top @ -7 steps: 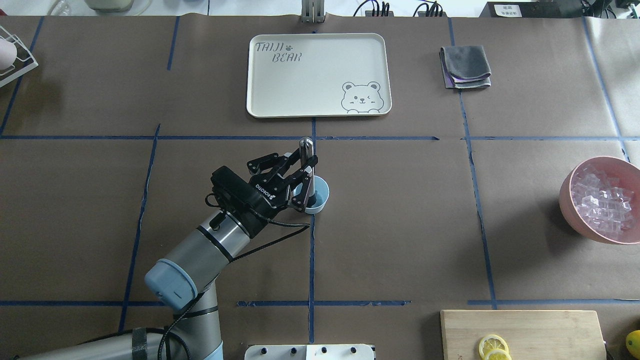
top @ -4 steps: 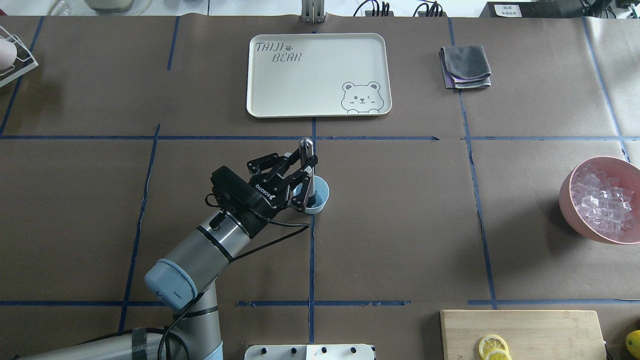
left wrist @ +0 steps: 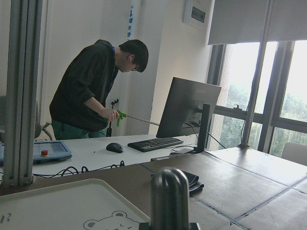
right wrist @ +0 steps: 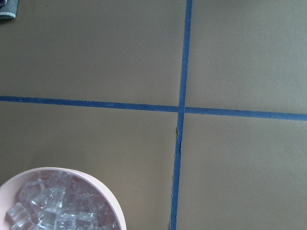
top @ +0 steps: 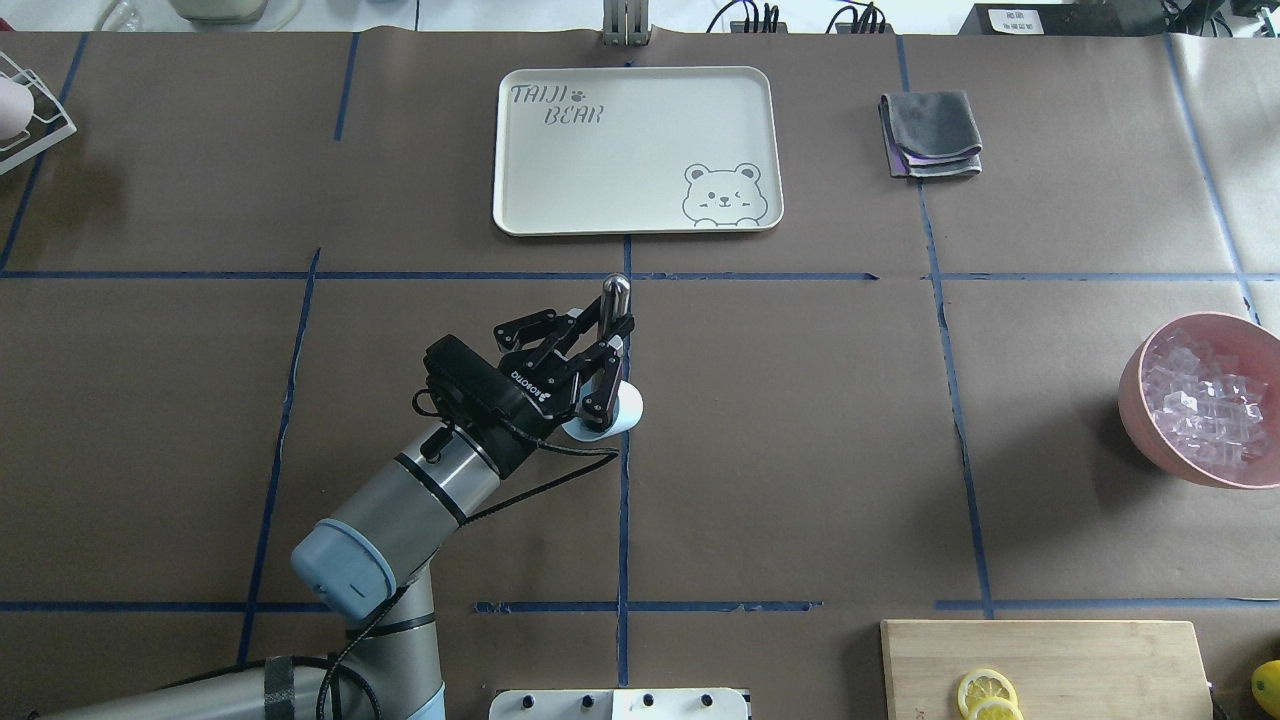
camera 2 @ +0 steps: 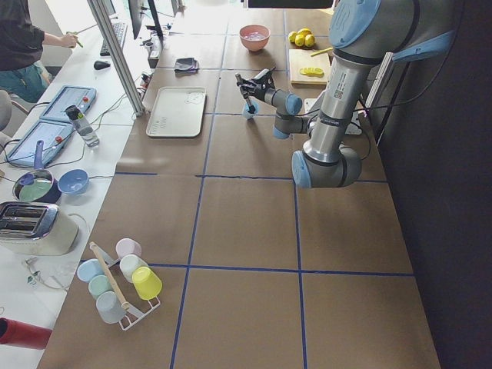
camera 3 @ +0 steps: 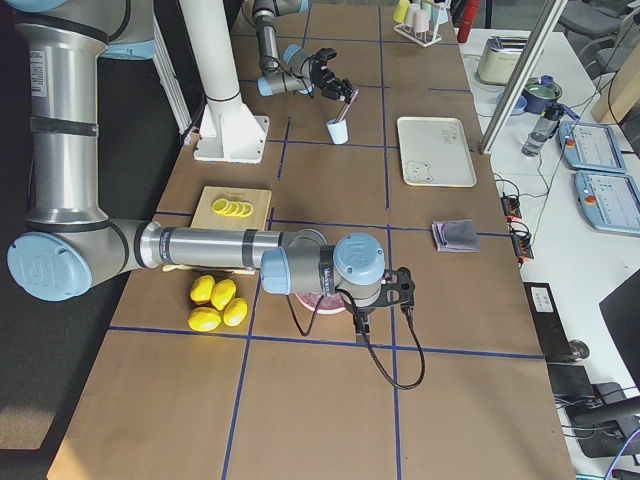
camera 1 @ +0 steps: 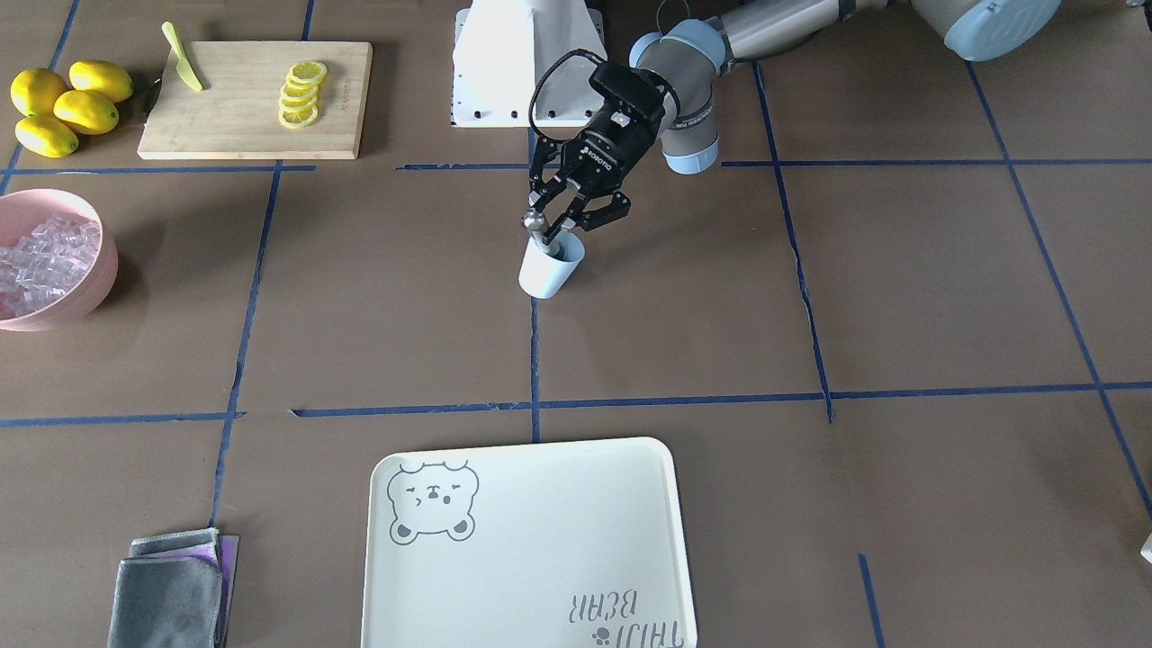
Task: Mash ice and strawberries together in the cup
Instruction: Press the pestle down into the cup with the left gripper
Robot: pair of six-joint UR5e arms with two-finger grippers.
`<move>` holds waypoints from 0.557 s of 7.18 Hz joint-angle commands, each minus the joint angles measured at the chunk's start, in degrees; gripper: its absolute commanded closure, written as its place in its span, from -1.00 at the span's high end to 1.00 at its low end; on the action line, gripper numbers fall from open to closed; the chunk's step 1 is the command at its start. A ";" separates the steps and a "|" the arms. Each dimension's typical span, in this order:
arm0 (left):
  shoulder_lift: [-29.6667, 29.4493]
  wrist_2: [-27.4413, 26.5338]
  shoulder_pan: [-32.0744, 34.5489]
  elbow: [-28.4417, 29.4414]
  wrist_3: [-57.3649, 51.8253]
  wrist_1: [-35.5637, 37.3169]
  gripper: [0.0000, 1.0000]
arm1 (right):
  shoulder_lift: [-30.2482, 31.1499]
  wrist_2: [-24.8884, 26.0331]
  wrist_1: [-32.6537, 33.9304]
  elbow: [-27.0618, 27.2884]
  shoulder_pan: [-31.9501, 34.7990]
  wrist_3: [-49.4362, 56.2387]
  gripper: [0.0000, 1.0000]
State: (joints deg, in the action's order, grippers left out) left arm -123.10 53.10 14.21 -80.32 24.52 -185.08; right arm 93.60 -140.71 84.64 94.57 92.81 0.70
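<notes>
left gripper (top: 617,342): fingers pinched tight on a metal rod (top: 614,292) with a rounded top. The rod's lower end goes down into the cup. The black body reads "ROBOTIQ" in white.
cup (camera 1: 544,272): near the table's middle, just beside a blue tape line (top: 622,520), between the robot's base and the tray. It is tipped, mouth leaning toward the gripper, with its white outside showing from overhead. What lies inside cannot be made out.
ice (top: 1205,400): clear cubes heaped in the pink bowl (top: 1135,390) at the table's right end, well apart from the cup.
right gripper (camera 3: 398,288): beside the pink bowl, not over it. Its fingers stand fully open.
tray (top: 560,180): cream, printed "TAIJI BEAR" with a paw mark and a winking bear.
cutting board (camera 1: 234,117): wooden, bearing lemon slices (camera 1: 300,93) and a green knife (camera 1: 183,45). Its edge mark is too small to read.
lemons (camera 1: 63,106): four, just beside the board.
cloth (top: 930,130): grey, folded.
person (left wrist: 93,91): bent over a desk, seen in the left wrist view.
</notes>
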 commanded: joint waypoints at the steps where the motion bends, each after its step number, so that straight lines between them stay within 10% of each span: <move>1: -0.12 -0.01 0.03 -0.28 0.00 -0.01 -1.00 | 0.00 0.00 -0.09 -0.09 0.00 0.00 0.99; 4: -0.39 0.16 1.17 -3.96 0.18 0.51 -1.00 | -0.09 -0.09 -0.09 0.17 0.00 0.00 0.99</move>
State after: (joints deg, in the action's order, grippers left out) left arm -123.38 53.13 14.81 -82.92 24.68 -184.77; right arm 93.57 -140.77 84.61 94.59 92.81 0.74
